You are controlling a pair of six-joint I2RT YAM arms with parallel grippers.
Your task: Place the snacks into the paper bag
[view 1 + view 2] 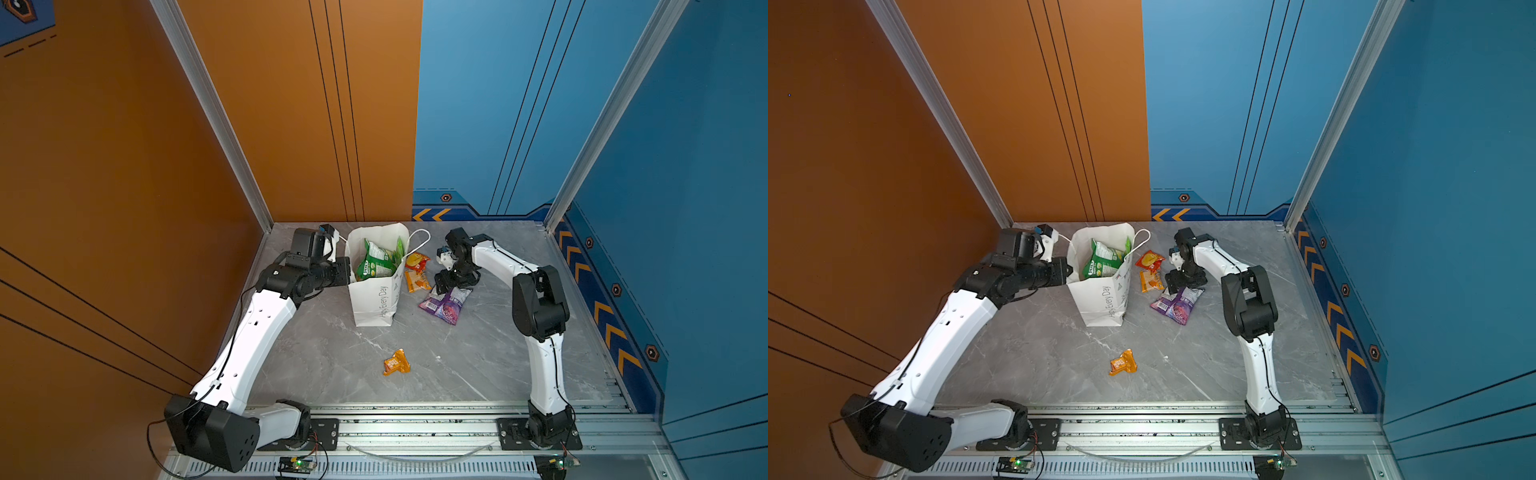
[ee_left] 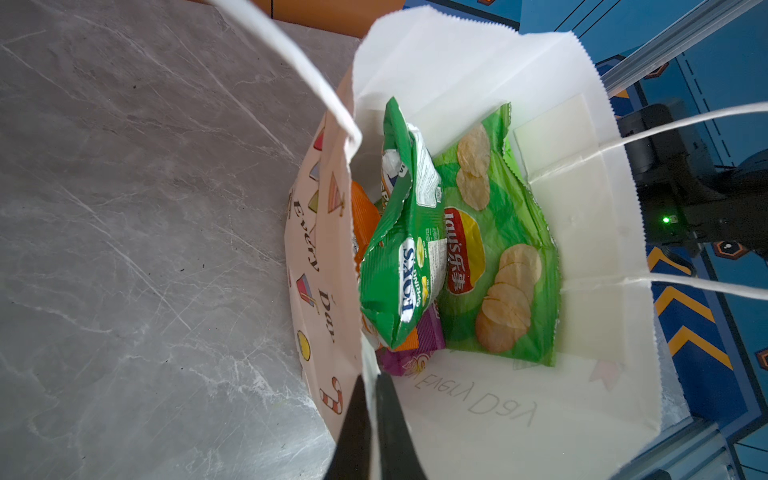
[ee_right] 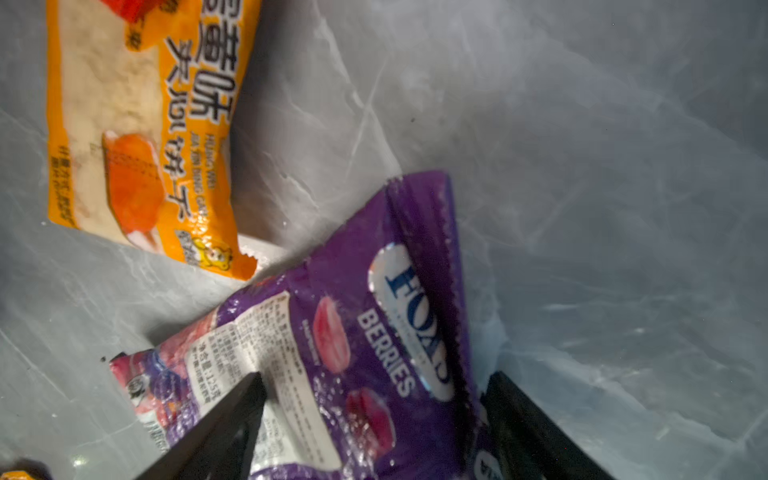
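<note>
— What's the biggest thing on that grey table (image 1: 498, 353)?

— The paper bag (image 1: 372, 305). It stands upright towards the back with its mouth wide open. The left gripper (image 2: 371, 384) is clamped on the rim of its side wall, the paper pinched between the black fingers.

— Anything inside?

— The green Lay's packet (image 2: 511, 249) leans on the far inner wall. The green-white Fox's packet (image 2: 399, 270) stands against it. Lower down I glimpse orange and purple wrappers, mostly hidden.

— And outside the bag?

— On its right the purple Fox's Berries packet (image 1: 445, 305) lies flat on the table. The right gripper (image 3: 376, 376) hangs over its far end with jaws spread wide, one finger above the label, the other just past the packet's edge. Nothing is squeezed. Whether the tips touch the foil, I can't tell.

— Smaller things?

— An orange biscuit packet (image 1: 417, 280) lies between the bag and the purple packet, close to both. Just behind it sits a red-and-yellow packet (image 1: 417, 261), below the bag's cord handle (image 1: 419, 237). The small orange packet (image 1: 397, 363) lies alone towards the front, well apart from the rest.
</note>
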